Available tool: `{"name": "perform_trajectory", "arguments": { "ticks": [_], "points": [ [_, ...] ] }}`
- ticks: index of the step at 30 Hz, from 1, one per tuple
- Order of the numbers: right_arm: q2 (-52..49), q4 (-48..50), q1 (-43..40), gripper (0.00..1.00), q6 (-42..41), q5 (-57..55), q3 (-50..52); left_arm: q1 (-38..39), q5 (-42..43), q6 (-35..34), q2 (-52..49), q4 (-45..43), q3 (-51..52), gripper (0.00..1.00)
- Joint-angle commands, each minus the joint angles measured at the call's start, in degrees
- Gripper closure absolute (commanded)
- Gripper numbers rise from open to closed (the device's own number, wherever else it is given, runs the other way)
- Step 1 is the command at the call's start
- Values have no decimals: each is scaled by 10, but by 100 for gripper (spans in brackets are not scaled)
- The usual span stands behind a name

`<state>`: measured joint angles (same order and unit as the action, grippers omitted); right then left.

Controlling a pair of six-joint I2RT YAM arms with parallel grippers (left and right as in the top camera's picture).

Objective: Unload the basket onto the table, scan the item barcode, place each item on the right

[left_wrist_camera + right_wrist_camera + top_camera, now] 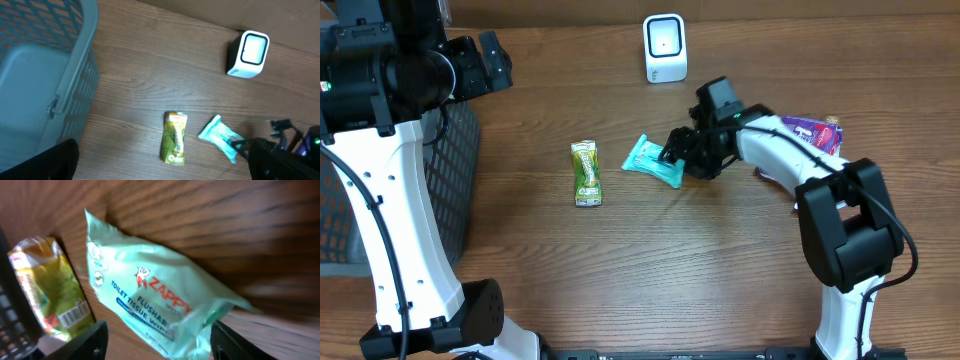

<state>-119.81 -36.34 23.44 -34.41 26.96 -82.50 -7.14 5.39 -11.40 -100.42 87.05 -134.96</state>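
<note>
The right gripper [160, 347] has its two dark fingers [95, 340] spread apart, clenching nothing. They sit either side of one crimped end of the wipes packet [145, 295], a soft, pale teal plastic pillow. It is glossy and wrinkled, with red and blue print, and lies flat on the wood-grain table [720, 270] just right of the centre of the overhead frame.

Just left of it, apart from it, lies a green and yellow sachet [586, 173]. It is a narrow, crinkled foil oblong with a white barcode patch [70, 315] near one end. A purple packet [815, 132] shows at right centre, partly hidden behind the white arm. That makes three packets in all.

Farther up, at top centre, stands one scanner [665, 48], a smooth white rounded block with a dark-rimmed window. One grey plastic basket [45, 75] with lattice walls fills the left side. The left gripper [485, 62] hangs at upper left, jaws wide and empty.
</note>
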Motion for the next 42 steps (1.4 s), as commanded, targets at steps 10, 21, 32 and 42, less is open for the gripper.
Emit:
{"name": "perform_trajectory", "arguments": {
  "ticks": [10,21,32,42],
  "points": [
    [-2,106,21,56,-102,-94,72,0,2,11,-2,-2,-9,0],
    [-5,118,70,96,-140,-177,71,0,2,11,-2,-3,-9,1],
    [169,-20,48,96,24,-291,31,0,2,11,-2,-2,-9,1],
    [207,-304,164,96,64,-748,-30,0,2,11,-2,-2,-9,1]
  ]
}}
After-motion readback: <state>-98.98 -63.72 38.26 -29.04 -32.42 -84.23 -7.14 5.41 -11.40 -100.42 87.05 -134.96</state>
